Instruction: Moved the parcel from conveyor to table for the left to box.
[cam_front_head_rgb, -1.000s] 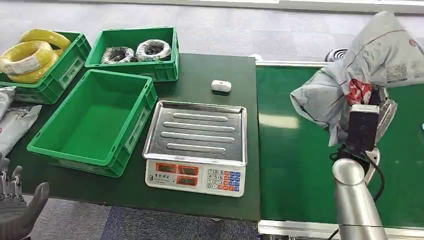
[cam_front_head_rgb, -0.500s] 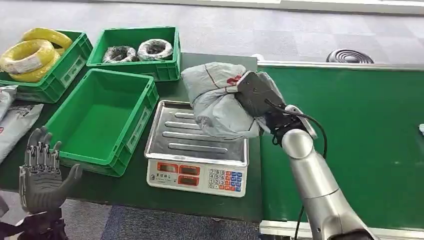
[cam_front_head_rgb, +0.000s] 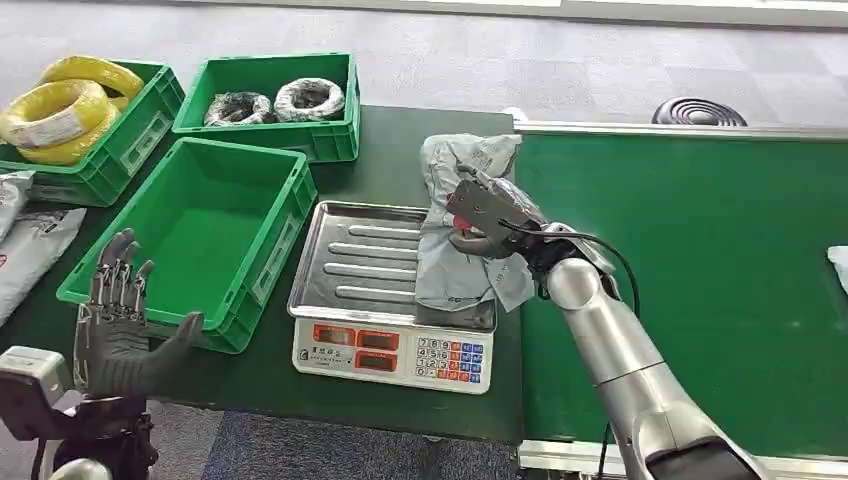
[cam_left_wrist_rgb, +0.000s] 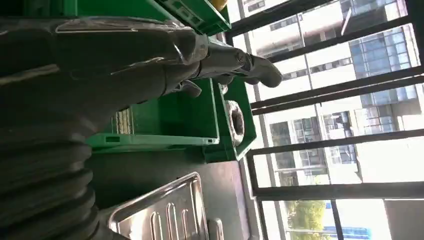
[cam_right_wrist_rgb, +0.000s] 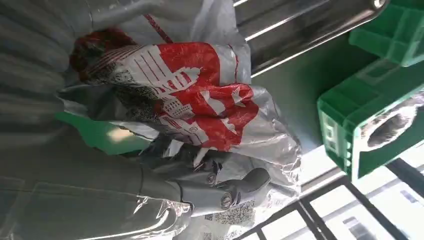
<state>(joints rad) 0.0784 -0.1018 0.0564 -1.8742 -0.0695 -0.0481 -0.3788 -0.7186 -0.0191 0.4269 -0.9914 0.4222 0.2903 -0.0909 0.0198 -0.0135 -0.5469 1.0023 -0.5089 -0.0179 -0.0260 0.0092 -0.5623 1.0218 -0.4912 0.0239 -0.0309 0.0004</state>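
The right robot hand (cam_front_head_rgb: 488, 212) is letting go of a grey plastic parcel (cam_front_head_rgb: 455, 235) with red print, which rests on the right side of the steel weighing scale (cam_front_head_rgb: 390, 300) on the dark bench (cam_front_head_rgb: 400, 150). The parcel's long axis runs from the bench's far side toward the robot, its near end draped onto the scale pan. The left robot hand (cam_front_head_rgb: 120, 330) hangs open, fingers spread, beside the empty green crate (cam_front_head_rgb: 195, 235).
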